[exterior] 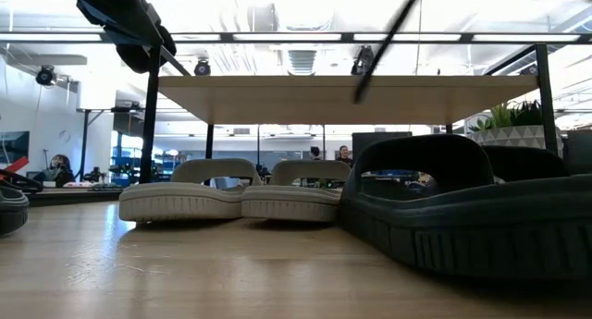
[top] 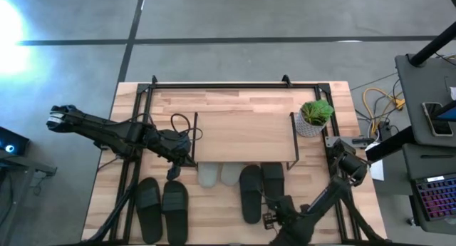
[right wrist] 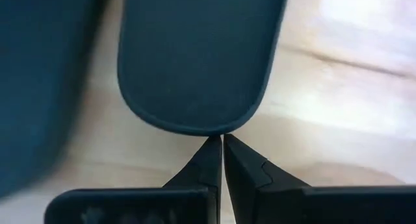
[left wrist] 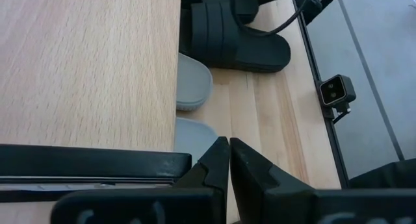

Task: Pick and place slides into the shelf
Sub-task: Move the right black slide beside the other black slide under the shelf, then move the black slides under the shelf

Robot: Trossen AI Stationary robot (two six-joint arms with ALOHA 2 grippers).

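Left jaws: the left gripper (left wrist: 227, 160) has its 2 fingers pressed together with nothing between them; it hangs at the shelf's left front corner, above the worktop.
Right jaws: the right gripper (right wrist: 221, 160) is likewise closed tight and empty, its tips just short of the heel of a black slide, near the worktop's front edge and in front of the shelf.
Shelf: the shelf (top: 246, 135) stands in the middle of the worktop, a light-wood board on thin black wire legs; seen from table height, its board spans above the grey pair.
Grey pair: 2 light grey slides (exterior: 236, 191) sit side by side under the shelf's front edge, only their heels poking out from below the board in the view from above.
Black pair at the shelf: 2 black slides (top: 260, 189) lie just right of the grey pair, their front ends reaching under the shelf's front edge, the rest out on the worktop.
Black pair apart: 2 more black slides (top: 162, 209) lie side by side in front of the shelf's left corner, well clear of it.
Plant: a small potted plant (top: 314, 117) stands just off the shelf's right end.
Worktop: the wooden worktop (top: 214, 228) carries all of this.
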